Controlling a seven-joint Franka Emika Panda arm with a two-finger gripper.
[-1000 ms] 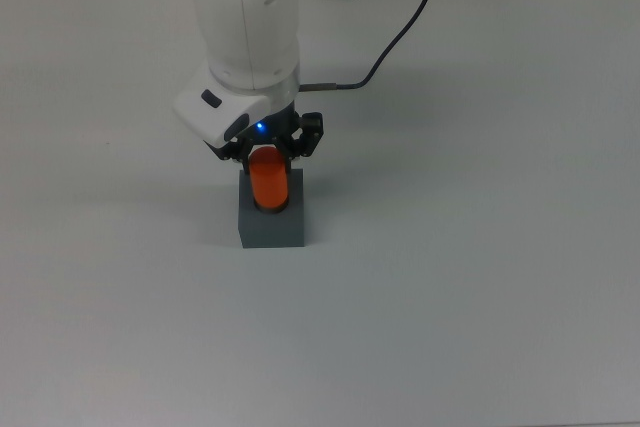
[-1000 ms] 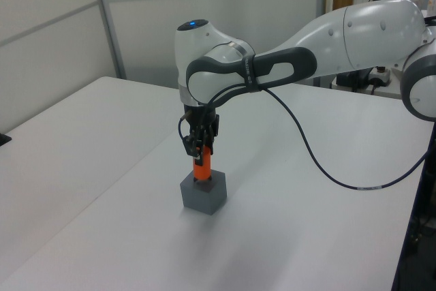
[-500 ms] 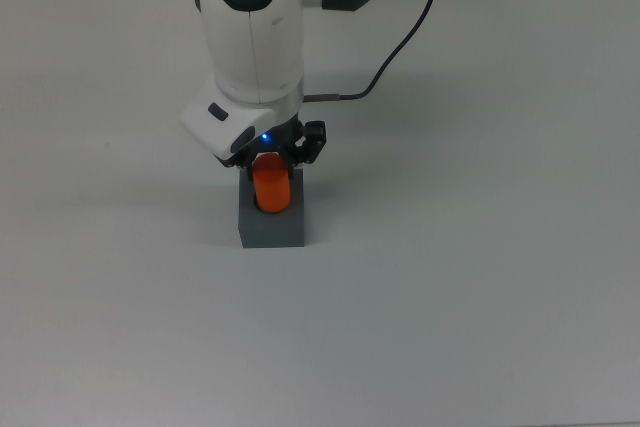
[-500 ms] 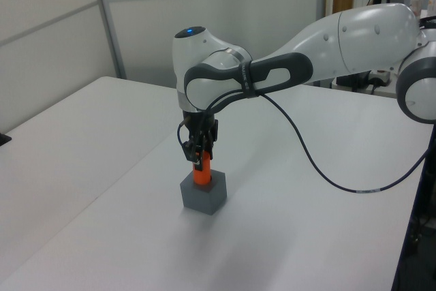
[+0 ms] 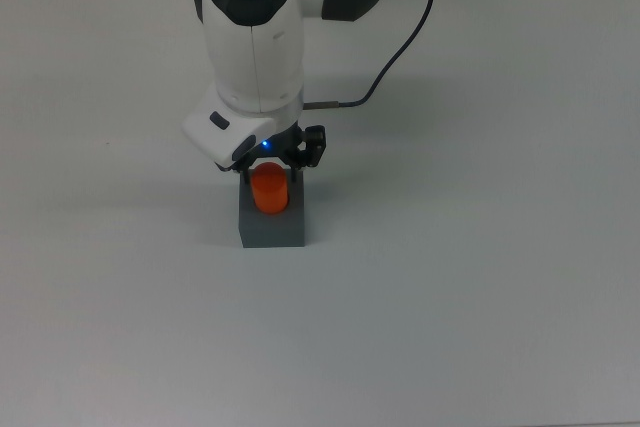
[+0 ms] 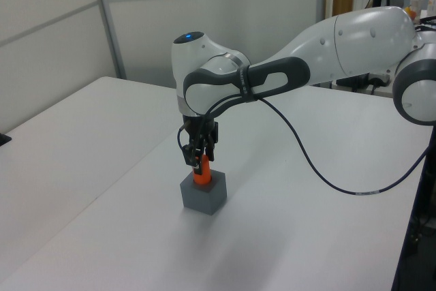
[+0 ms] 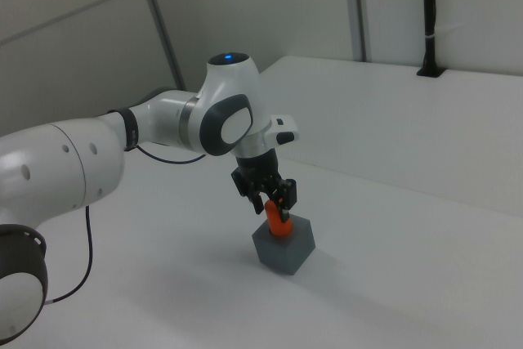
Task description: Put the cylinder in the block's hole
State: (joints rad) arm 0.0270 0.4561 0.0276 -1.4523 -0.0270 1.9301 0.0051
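Worktop (image 5: 480,277): plain white surface, carrying one block and the arm's reach above it.

Block (image 5: 271,227): dark grey cube, resting flat on the worktop near the middle of the top view, slightly toward the top view's left. Also seen in the left view (image 6: 203,194) and the right view (image 7: 284,248).

Cylinder (image 5: 269,191): bright orange, upright, its lower part sunk in the hole in the block's top face, its upper part standing clear above the block. Visible in the left view (image 6: 200,174) and the right view (image 7: 279,224).

Gripper (image 5: 270,172): black, pointing straight down directly over the block; jaws opening around the upper part of the cylinder. Same pose shows in the left view (image 6: 199,157) and the right view (image 7: 273,202). A small blue light glows just above the jaws in the top view.

Arm (image 6: 286,66): white with dark grey joints, a blue light on its top cap.

Cable (image 5: 400,37): black, running from the wrist off toward the top view's upper edge.
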